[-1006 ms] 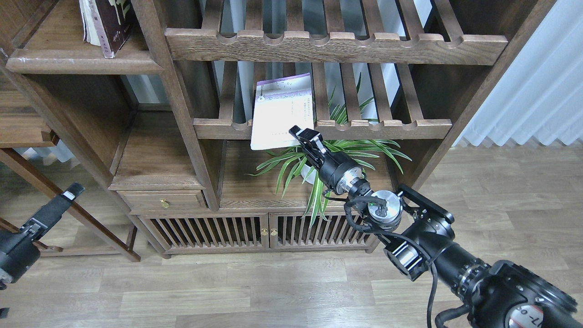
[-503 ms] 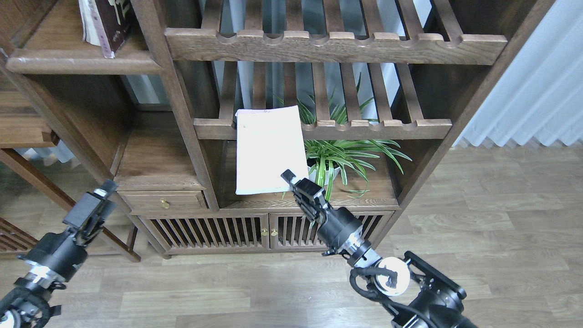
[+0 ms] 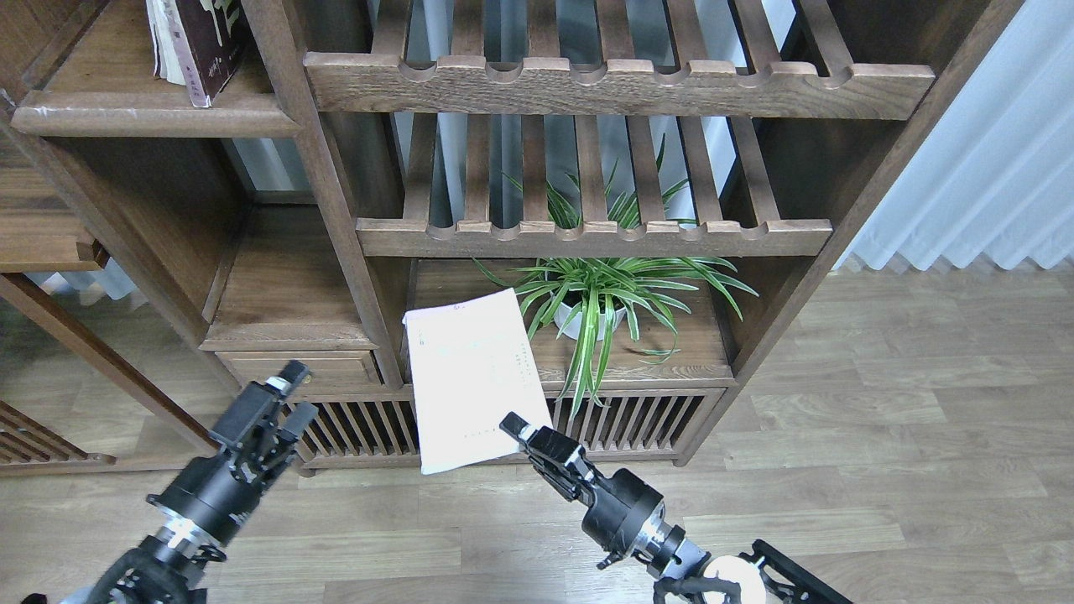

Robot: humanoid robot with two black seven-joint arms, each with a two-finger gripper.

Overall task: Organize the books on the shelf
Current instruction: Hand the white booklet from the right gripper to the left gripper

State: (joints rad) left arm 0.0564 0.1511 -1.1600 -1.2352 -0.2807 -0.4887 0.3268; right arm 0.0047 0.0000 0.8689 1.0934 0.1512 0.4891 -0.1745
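Right tool [image 3: 518,432] pinches the lower right corner of the pale book [image 3: 471,377], which is held in the air in front of the cabinet, above and left of the tool. Left tool [image 3: 281,401] is empty, fingers wide apart. The maroon book [image 3: 204,42] already stands on the shelf [image 3: 126,113]; the pale one is being moved away from the cabinet.

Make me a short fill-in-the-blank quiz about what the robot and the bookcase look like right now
1. The right gripper holds the pale book by its lower ____ corner.
2. The potted plant stands under the lower ____ rack.
3. The maroon book stands on the shelf at the upper ____ of the view.
4. The left gripper holds ____.

Missing words: right; slatted; left; nothing
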